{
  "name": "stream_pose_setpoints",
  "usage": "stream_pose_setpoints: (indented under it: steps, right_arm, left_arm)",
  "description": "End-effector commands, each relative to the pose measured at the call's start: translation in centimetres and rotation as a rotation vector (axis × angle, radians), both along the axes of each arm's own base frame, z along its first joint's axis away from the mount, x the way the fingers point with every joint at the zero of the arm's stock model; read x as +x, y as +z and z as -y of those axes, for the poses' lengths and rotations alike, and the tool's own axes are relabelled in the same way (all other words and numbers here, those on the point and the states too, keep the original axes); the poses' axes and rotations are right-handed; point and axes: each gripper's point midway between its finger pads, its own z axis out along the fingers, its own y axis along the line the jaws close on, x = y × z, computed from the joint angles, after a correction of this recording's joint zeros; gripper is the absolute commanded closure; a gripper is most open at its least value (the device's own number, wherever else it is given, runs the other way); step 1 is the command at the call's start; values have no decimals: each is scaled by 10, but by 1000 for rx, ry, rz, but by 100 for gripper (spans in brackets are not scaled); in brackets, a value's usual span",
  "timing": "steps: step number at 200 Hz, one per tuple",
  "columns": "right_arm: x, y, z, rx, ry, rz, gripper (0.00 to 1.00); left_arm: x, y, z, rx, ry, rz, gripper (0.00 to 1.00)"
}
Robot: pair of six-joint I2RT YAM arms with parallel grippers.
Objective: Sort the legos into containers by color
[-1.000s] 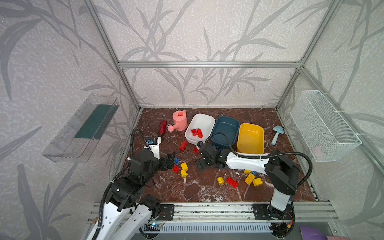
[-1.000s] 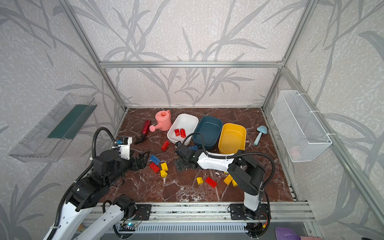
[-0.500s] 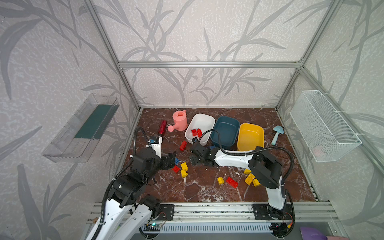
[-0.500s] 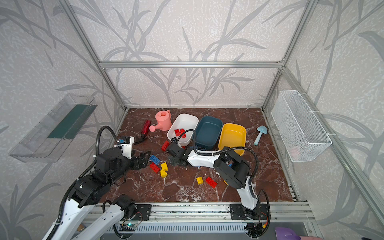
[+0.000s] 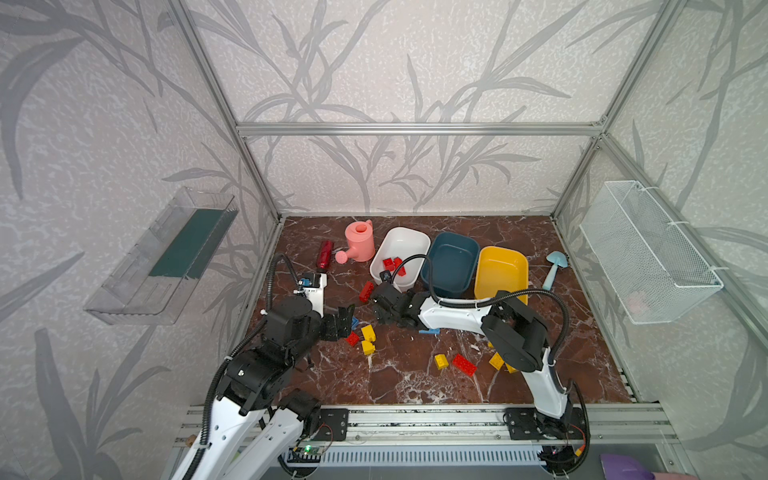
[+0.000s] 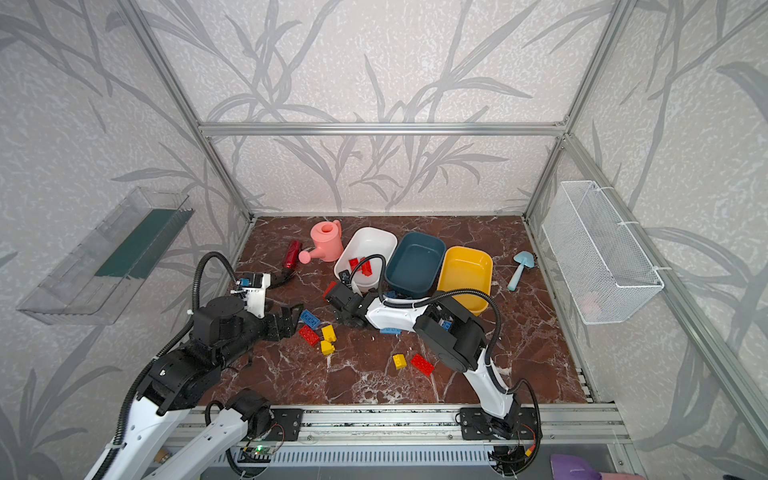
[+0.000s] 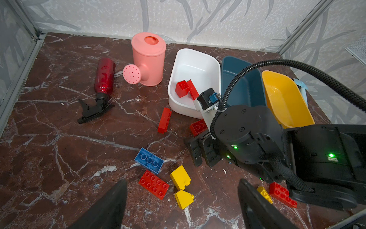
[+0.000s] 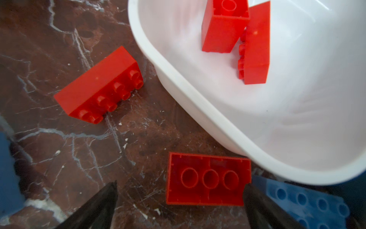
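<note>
We see an upturned red brick (image 8: 208, 179) on the worktop (image 8: 79, 148), just beside the white tub (image 8: 198, 103) that holds two red bricks (image 8: 223, 29). Our right hand (image 8: 180, 184) hovers over it, spread wide, gripping nothing. Our left hand (image 7: 182, 180), likewise open and empty, faces a blue brick (image 7: 149, 161) and yellow bricks (image 7: 180, 177).

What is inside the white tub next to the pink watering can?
Two red bricks, touching each other, lie in the white tub; the rest looks bare. In both top views the right arm's cable covers its near end, which the right wrist view shows empty.
</note>
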Motion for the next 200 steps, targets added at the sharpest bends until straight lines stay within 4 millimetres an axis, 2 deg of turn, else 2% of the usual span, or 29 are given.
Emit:
stream_pose_setpoints:
  steps: [1, 66, 141, 200]
  right_arm:
    - [7, -2, 9, -24, -47, 16, 1]
    - [9, -7, 6, -18, -35, -2, 1]
    - [8, 16, 7, 4, -15, 16, 1]
    - [13, 15, 15, -16, -28, 20, 1]
  left_arm:
    - [-1, -5, 2, 5, -15, -14, 13]
    - [0, -8, 3, 12, -15, -26, 13]
    - [1, -9, 3, 17, -15, -33, 13]
    - [1, -11, 3, 18, -15, -40, 13]
